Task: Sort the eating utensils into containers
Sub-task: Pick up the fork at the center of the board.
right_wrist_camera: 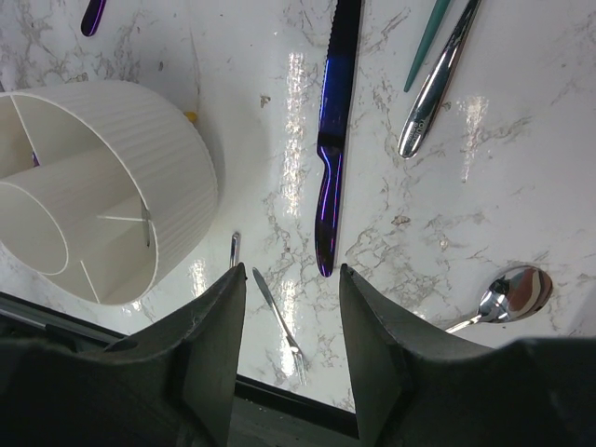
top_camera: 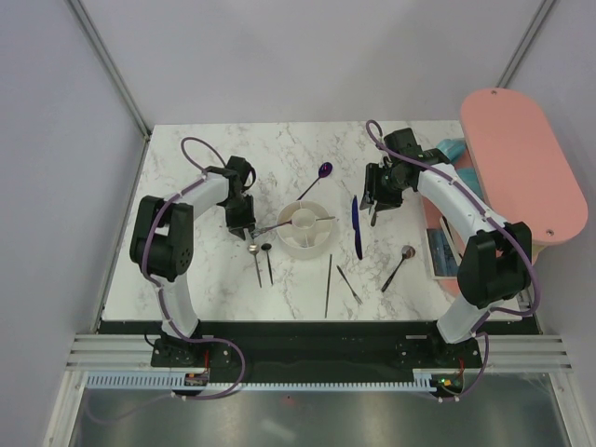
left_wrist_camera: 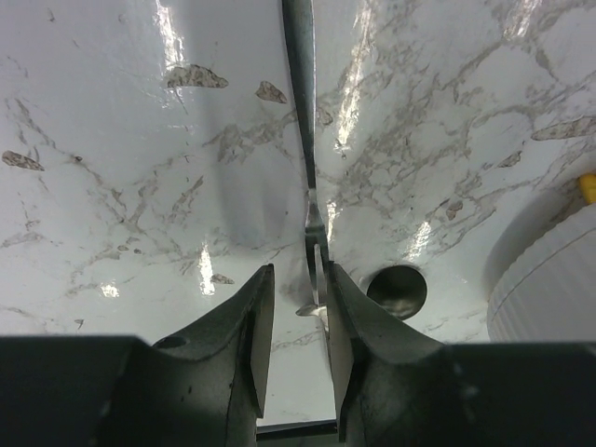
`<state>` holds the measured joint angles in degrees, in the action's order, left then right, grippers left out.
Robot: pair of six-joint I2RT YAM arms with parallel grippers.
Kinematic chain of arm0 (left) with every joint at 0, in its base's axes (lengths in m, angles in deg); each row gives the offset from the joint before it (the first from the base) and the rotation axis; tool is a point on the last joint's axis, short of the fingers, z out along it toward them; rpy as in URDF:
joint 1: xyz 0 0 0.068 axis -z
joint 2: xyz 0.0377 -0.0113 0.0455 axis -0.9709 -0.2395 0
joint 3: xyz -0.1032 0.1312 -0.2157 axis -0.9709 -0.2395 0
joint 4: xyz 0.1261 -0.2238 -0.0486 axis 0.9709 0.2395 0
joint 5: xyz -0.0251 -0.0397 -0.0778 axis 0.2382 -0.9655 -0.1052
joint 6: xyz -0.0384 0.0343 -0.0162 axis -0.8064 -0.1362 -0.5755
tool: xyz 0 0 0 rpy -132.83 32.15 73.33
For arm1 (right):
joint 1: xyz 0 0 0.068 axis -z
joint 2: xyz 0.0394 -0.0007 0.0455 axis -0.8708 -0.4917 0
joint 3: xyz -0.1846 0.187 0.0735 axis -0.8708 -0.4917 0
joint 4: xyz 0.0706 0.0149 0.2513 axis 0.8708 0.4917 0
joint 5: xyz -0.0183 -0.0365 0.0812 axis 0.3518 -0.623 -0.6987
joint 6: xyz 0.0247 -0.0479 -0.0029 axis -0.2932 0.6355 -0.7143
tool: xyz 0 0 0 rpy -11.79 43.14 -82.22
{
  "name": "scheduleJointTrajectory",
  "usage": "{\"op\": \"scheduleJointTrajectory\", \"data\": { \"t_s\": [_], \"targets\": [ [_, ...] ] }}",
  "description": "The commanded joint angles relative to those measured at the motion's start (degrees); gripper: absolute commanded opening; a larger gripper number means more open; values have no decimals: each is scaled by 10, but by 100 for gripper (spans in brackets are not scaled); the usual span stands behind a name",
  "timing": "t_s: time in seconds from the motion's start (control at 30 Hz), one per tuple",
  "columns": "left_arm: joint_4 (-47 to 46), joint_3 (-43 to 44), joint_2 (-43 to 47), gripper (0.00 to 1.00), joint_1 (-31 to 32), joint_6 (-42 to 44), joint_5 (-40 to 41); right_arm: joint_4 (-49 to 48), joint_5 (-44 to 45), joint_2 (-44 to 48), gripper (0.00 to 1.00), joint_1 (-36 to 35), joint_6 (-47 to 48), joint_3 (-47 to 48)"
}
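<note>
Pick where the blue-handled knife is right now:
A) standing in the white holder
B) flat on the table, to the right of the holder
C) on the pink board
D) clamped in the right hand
B: the blue-handled knife lies flat on the marble table beside the white holder, and the right hand near it is open and holds nothing.

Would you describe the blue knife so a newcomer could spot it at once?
Find the white round holder central in the top view. Right of it lies the blue knife. Unlike the silver spoon further right, it is deep blue with a serrated edge.
</note>
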<state>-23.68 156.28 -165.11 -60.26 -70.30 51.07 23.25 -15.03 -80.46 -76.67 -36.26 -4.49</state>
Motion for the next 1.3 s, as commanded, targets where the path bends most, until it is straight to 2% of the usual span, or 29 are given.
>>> {"op": "scheduleJointTrajectory", "data": {
  "t_s": [0.0, 1.07, 1.27],
  "targets": [
    [7, 8, 31, 36, 4, 20, -35, -11, -6, -4, 52, 3, 3, 18],
    [20, -3, -4, 36, 14, 12, -35, -18, -11, -4, 52, 8, 1, 11],
    [20, 7, -18, 32, 14, 11, -42, -19, -12, -1, 52, 11, 2, 8]
  ]
}}
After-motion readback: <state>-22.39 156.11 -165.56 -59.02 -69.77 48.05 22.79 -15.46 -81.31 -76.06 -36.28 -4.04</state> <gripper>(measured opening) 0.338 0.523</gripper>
